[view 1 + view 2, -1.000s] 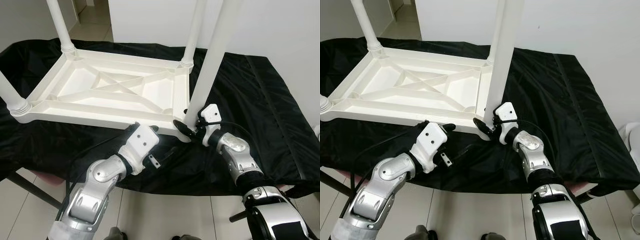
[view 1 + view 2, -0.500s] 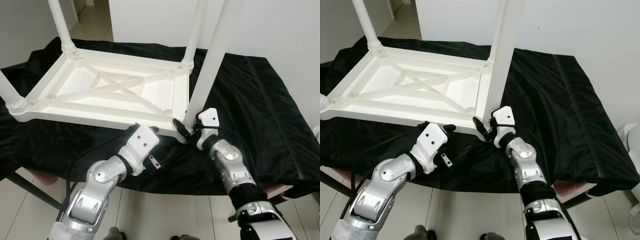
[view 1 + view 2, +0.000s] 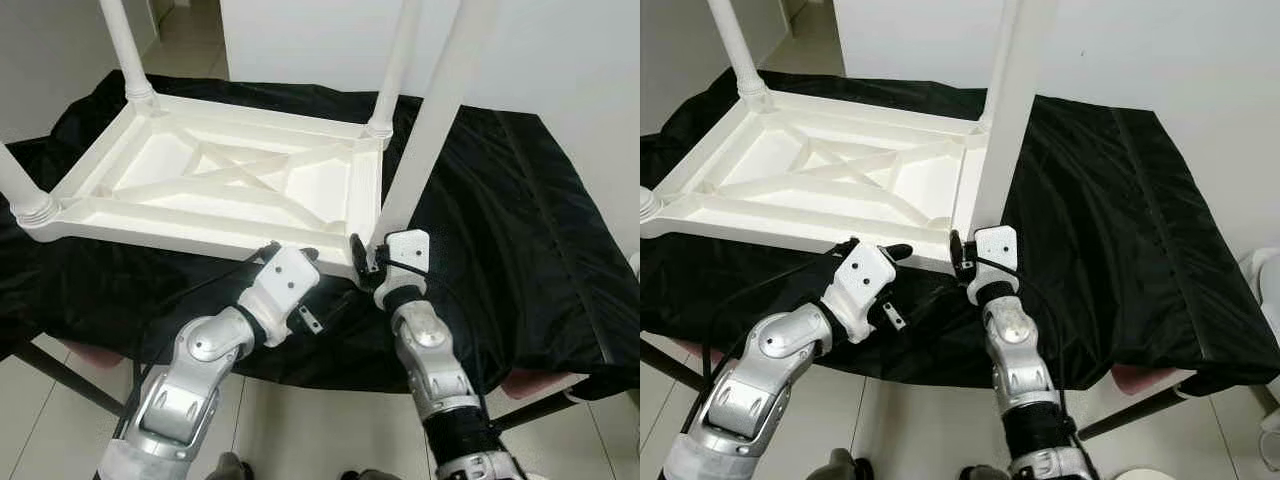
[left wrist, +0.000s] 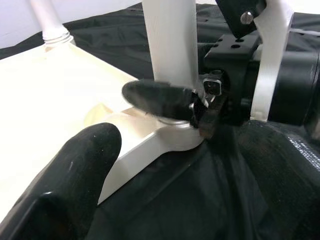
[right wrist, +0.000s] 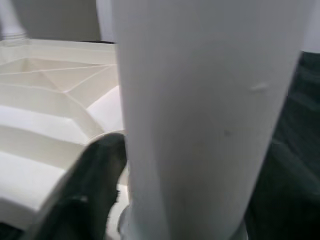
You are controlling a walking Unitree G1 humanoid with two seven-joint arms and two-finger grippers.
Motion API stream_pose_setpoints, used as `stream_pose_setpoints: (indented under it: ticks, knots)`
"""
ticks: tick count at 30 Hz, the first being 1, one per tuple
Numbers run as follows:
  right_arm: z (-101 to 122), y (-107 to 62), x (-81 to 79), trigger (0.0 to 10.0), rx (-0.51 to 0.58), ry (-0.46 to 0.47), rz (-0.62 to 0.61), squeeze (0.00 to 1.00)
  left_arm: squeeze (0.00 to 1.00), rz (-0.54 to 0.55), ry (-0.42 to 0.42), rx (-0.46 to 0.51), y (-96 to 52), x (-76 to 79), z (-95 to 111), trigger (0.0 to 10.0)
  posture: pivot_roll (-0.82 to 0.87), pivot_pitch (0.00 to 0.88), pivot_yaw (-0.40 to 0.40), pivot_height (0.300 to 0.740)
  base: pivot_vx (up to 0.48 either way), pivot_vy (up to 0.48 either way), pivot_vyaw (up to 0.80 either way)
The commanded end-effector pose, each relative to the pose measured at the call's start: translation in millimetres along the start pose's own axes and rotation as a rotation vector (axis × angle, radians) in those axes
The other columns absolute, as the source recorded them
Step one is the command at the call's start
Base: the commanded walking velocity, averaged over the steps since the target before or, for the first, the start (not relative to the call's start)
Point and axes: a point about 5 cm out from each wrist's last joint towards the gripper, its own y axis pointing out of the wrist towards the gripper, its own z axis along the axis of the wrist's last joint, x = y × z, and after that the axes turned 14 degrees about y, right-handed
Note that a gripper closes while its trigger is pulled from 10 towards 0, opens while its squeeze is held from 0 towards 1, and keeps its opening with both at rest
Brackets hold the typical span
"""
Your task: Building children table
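A white children's table (image 3: 180, 228) lies upside down on a black cloth (image 3: 520, 220). Three legs stand in its other corners. The fourth leg (image 3: 430, 120) rises tilted from the near right corner. My right gripper (image 3: 368, 255) is shut on this leg at its base; one black finger (image 4: 155, 97) lies across the leg just above the socket. In the right wrist view the leg (image 5: 200, 115) is very close, with a finger (image 5: 90, 185) beside it. My left gripper (image 3: 310, 275) sits at the table's front rim, just left of that corner.
The cloth covers a work table whose front edge runs just under my forearms, with a dark metal leg (image 3: 60, 370) at lower left. Tiled floor lies below. A white wall stands behind, and the cloth to the right of the leg is bare.
My right forearm has swung left, under the near right corner, while its gripper stays on the leg's base. The left arm holds its place. The camera has shifted slightly.
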Motion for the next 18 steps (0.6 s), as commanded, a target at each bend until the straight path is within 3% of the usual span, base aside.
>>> stream_pose_setpoints:
  ticks: [1,8,9,15,18]
  knots:
    - [5.2,-1.4,7.9,10.0,0.028,0.023,-0.016,1.00,0.00,0.046,0.002,-0.017,-0.8,-0.5,-1.2,10.0,-0.08,0.108,-0.025,0.740,0.000,0.000,0.00]
    - [17.1,0.0,14.3,10.0,0.059,0.005,-0.009,0.99,0.00,0.057,0.007,-0.016,-0.7,-4.0,-0.2,10.0,-0.08,0.115,-0.035,0.740,0.000,0.000,0.00]
    - [19.9,0.3,16.9,10.0,0.052,-0.011,-0.004,0.00,0.00,0.072,0.009,-0.021,0.4,-3.0,-1.3,10.0,-0.08,0.109,-0.048,0.740,0.000,0.000,0.00]
    - [20.0,0.0,17.0,10.0,0.045,-0.019,0.009,0.00,0.00,0.079,0.009,-0.024,1.4,-1.8,-1.6,10.0,-0.08,0.102,-0.062,0.740,0.000,0.000,0.00]
    - [22.7,-0.3,13.0,10.0,0.044,-0.011,0.075,0.00,0.00,0.085,0.010,-0.021,3.1,-0.8,-1.5,10.0,-0.08,0.098,-0.062,0.740,0.000,0.000,0.00]
